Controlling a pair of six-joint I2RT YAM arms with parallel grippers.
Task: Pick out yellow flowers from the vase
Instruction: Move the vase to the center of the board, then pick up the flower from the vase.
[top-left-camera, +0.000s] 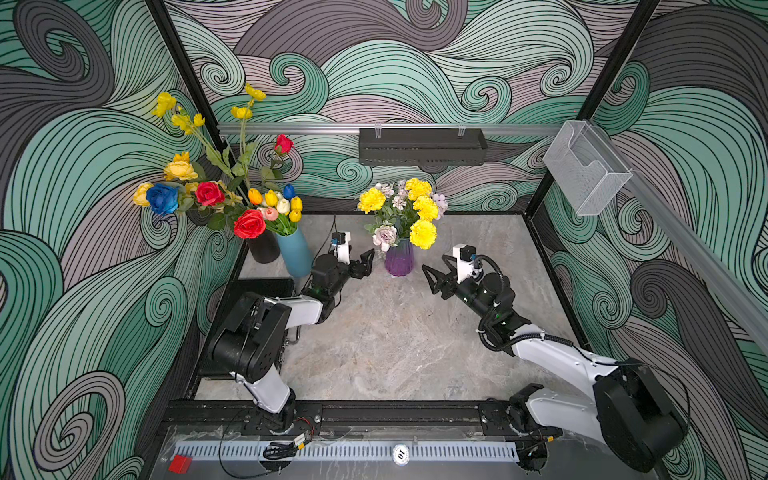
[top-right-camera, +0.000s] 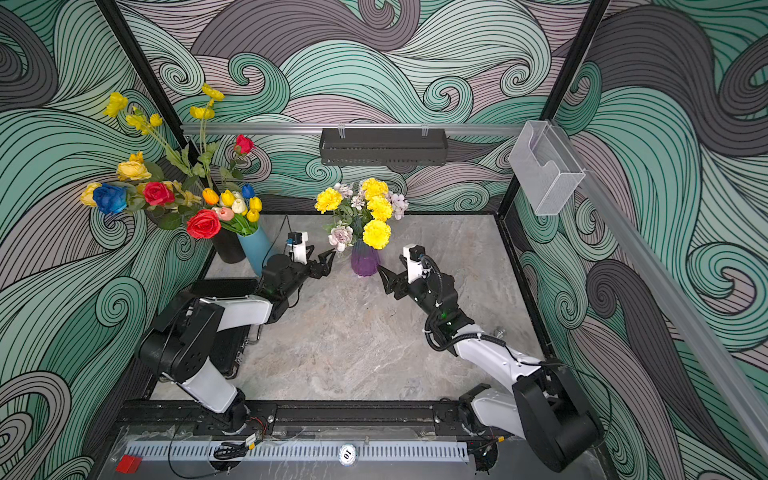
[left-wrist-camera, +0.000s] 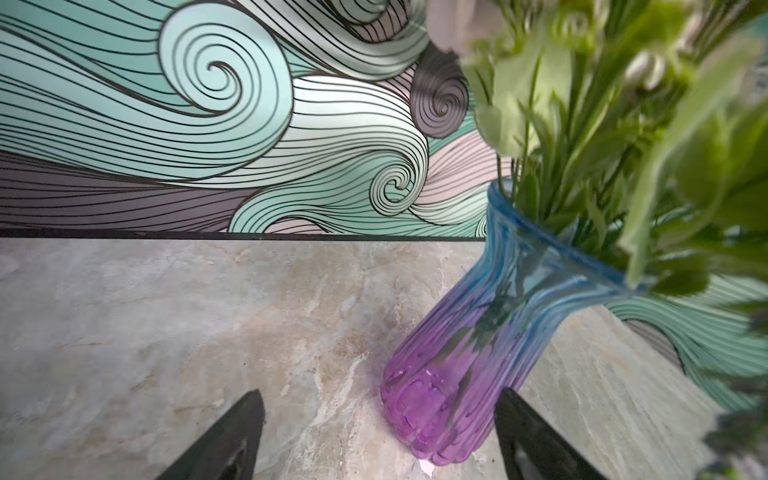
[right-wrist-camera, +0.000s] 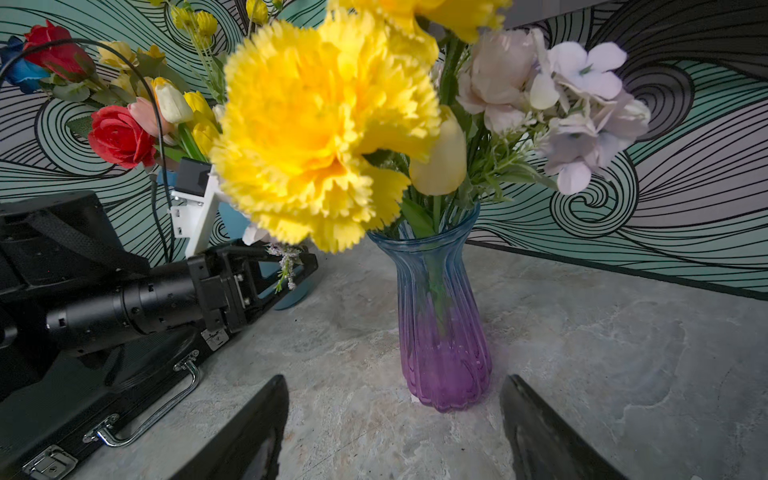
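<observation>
fig.: approach stage, nothing picked yet. nearest, over the bare marble table (top-left-camera: 395, 353), the left gripper (top-left-camera: 365, 262) and right gripper (top-left-camera: 433, 262) flank the purple vase (top-left-camera: 399, 262), one on each side and well above the tabletop. both wrist views show each pincer well open and empty. in the left wrist view one finger (left-wrist-camera: 528, 436) lies just beside the vase foot; whether it touches cannot be told. above the vase mouth stand the yellow flowers (top-left-camera: 423, 233), ruffled pom-poms mixed with pale lilac blooms (top-left-camera: 384, 237), all seated in the vase. farther back, at left, a blue vase (top-left-camera: 295, 253) and a black vase (top-left-camera: 264, 249) hold mixed bunches (top-left-camera: 208, 195), with some yellow among red and blue. judged step: lining up on a first stem. the next move calls for one gripper to rise to a yellow stem under its head, close on that stem alone and draw it straight up. the other gripper may need to steady the vase.
</observation>
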